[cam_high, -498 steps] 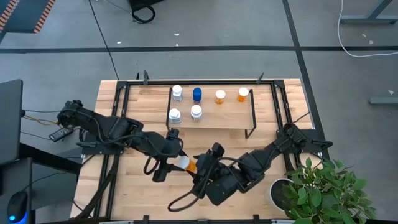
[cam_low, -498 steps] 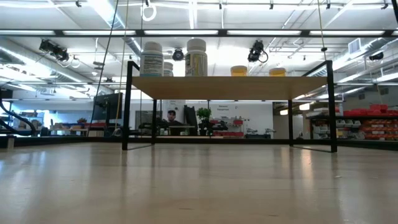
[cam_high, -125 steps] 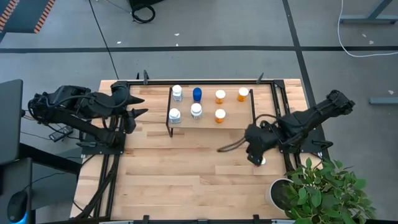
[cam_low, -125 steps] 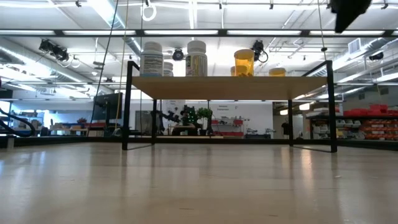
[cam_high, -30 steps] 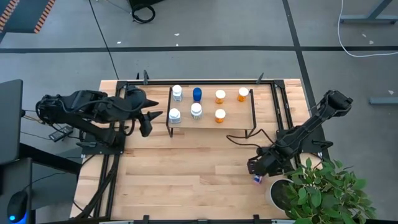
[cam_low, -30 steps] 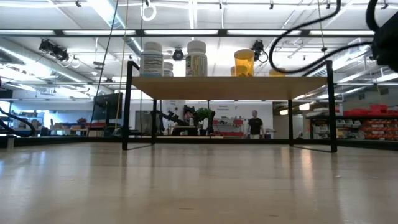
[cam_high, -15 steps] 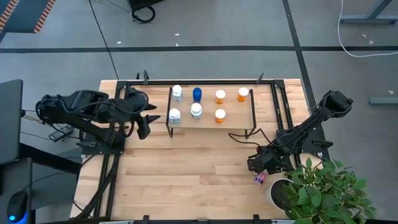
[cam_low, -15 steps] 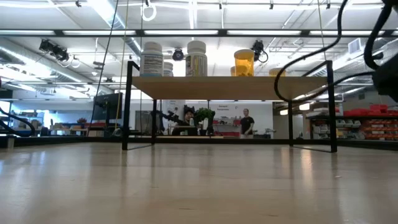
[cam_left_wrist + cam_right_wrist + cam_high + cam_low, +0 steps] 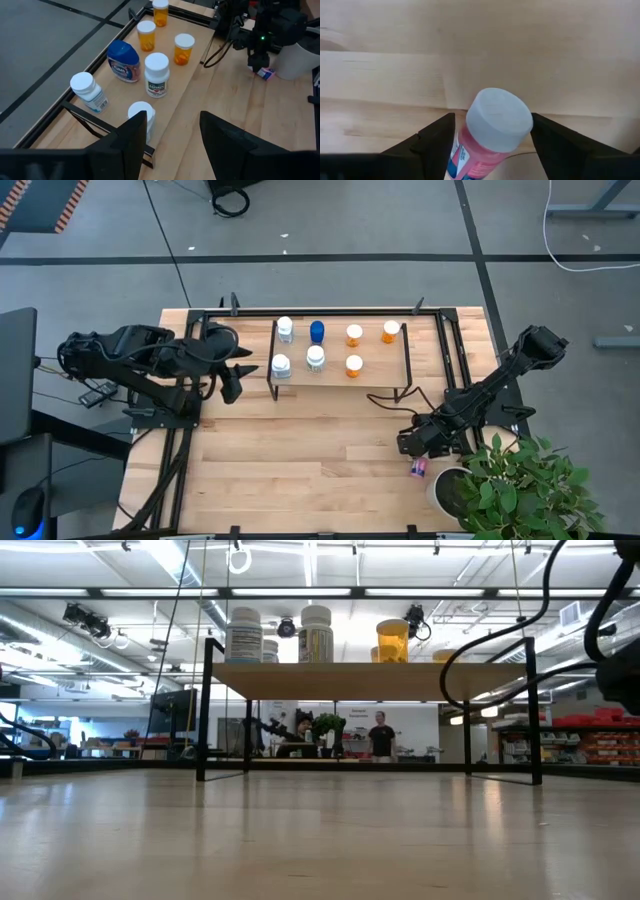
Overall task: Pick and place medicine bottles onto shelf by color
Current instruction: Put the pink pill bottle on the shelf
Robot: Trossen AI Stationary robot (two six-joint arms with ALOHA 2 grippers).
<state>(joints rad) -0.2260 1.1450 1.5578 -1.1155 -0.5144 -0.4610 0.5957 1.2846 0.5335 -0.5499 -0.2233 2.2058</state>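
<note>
Straddling a pink bottle (image 9: 487,135) near the table's (image 9: 300,470) right front corner.
Right gripper (image 9: 420,455) open around it; left gripper (image 9: 167,130) open, empty, beside the shelf (image 9: 385,366).

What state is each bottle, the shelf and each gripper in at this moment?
Pink bottle: lying on the table, between the right gripper's open fingers.
Seven shelf bottles: upright, capped.
Shelf: standing, holding all seven.
Right gripper: open, not yet closed.
Left gripper: open, beside the shelf.

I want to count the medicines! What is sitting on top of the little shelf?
Seven bottles stand on the shelf: three white bottles, one blue bottle and three orange bottles. In the low view, the front bottles hide most of those behind them.
</note>
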